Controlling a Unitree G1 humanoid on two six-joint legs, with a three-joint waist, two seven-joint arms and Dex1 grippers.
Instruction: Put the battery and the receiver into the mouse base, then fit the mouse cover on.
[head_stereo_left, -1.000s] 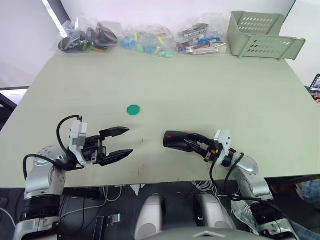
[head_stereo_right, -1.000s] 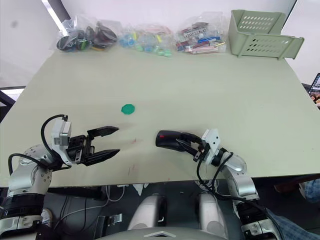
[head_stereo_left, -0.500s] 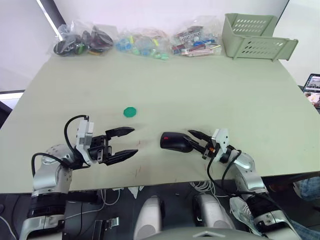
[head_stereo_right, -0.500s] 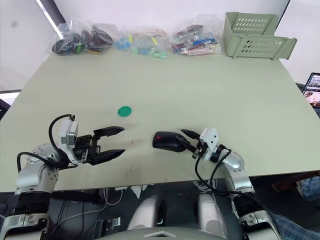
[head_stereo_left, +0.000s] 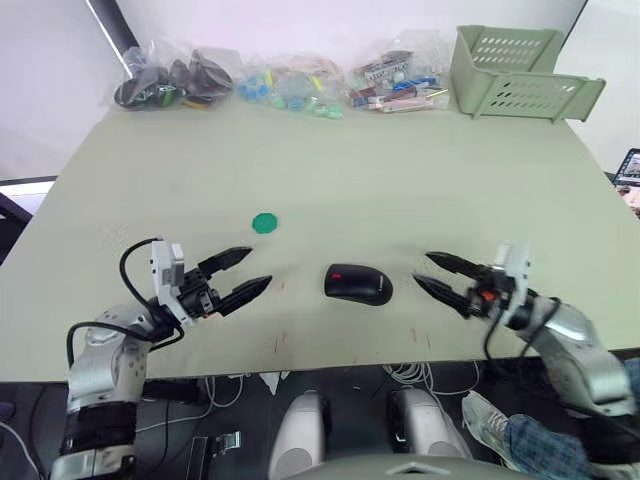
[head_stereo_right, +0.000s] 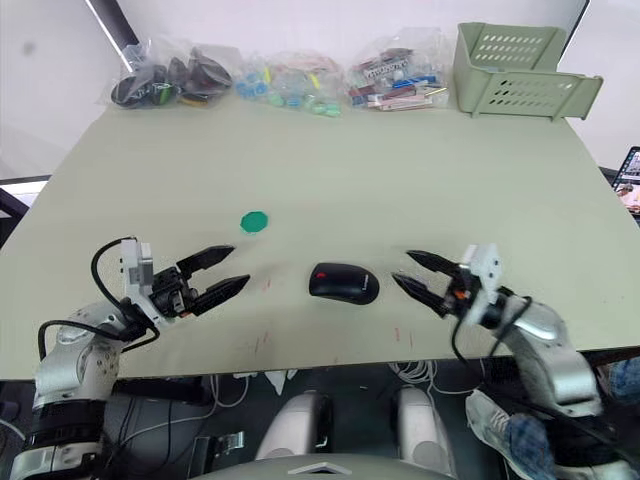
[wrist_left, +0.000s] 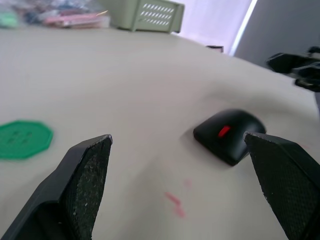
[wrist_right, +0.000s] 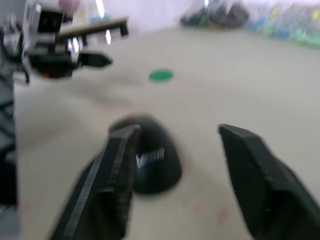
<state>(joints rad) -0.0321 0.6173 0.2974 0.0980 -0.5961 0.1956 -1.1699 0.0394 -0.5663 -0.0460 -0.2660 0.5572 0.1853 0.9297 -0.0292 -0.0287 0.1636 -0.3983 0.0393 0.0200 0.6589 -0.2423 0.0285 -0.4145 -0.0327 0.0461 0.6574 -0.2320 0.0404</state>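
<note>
Mouse cover (head_stereo_left: 358, 284) seen fitted on mouse, resting on table (head_stereo_left: 400, 180) near front edge, between grippers. Right gripper (head_stereo_left: 440, 277) now released and drawn back, jaws spread, empty. Left gripper (head_stereo_left: 240, 276) held open, empty. Assembly judged complete.

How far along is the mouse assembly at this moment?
It looks finished: the mouse lies closed on the table, its cover on, so the inside is hidden. Nothing is in hand: the left claw and the right claw are open on either side. No visible steps remain.
</note>
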